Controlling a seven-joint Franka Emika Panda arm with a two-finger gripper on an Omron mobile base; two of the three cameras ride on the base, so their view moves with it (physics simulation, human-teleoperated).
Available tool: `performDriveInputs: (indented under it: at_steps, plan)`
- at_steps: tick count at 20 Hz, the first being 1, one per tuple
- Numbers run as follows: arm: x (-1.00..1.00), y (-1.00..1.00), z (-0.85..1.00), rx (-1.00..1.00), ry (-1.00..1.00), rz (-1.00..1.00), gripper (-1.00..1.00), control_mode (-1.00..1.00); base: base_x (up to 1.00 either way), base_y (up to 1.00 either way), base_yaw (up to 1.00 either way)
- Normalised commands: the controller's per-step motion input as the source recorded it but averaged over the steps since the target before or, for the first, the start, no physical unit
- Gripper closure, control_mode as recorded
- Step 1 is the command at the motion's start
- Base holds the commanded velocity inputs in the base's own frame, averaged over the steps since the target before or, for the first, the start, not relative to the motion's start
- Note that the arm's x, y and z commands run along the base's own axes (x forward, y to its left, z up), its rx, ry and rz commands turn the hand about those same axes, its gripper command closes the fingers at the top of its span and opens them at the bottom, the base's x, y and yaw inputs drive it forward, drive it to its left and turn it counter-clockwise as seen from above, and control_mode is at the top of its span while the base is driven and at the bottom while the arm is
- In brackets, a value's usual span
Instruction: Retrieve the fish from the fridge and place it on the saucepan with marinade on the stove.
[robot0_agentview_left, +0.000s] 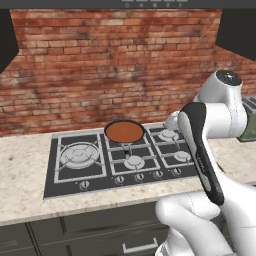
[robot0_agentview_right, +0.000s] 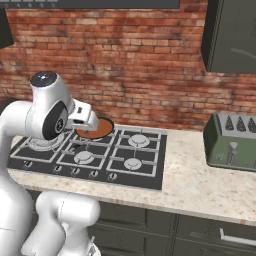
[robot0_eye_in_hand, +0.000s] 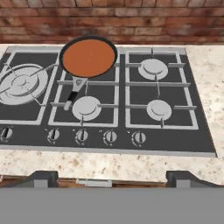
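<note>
saucepan (robot0_eye_in_hand: 88, 57) (marinade (robot0_eye_in_hand: 89, 54) inside) on stove (robot0_eye_in_hand: 131, 94).

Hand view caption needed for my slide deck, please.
Open gripper looks down on the stove, where the saucepan of marinade sits on the rear middle burner, no fish inside.

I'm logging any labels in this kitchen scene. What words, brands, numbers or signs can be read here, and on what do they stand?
None readable.
The stove knobs carry a small mark each, too small to read.
The toaster front shows dark shapes, no lettering.
The saucepan bears no label.
</note>
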Motion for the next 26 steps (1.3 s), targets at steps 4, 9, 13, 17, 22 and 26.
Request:
performDriveInputs:
  at_steps: [4, 9, 13, 17, 22, 26]
  plan:
    - [-0.74, 0.00, 0.00, 0.00, -0.26, -0.02, -1.00, -1.00, 0.00, 0.00, 0.00]
    - [-0.69, 0.00, 0.00, 0.00, -0.23, -0.01, -1.00, -1.00, 0.00, 0.00, 0.00]
    - [-0.62, 0.00, 0.00, 0.00, -0.18, -0.01, -1.00, -1.00, 0.00, 0.00, 0.00]
    - [-0.56, 0.00, 0.00, 0.00, -0.13, -0.01, -1.00, -1.00, 0.00, 0.00, 0.00]
    - [-0.29, 0.00, 0.07, 0.02, 0.00, -0.01, -1.00, -1.00, 0.00, 0.00, 0.00]
    - [-0.27, 0.00, 0.04, 0.00, 0.00, 0.00, -1.00, -1.00, 0.00, 0.00, 0.00]
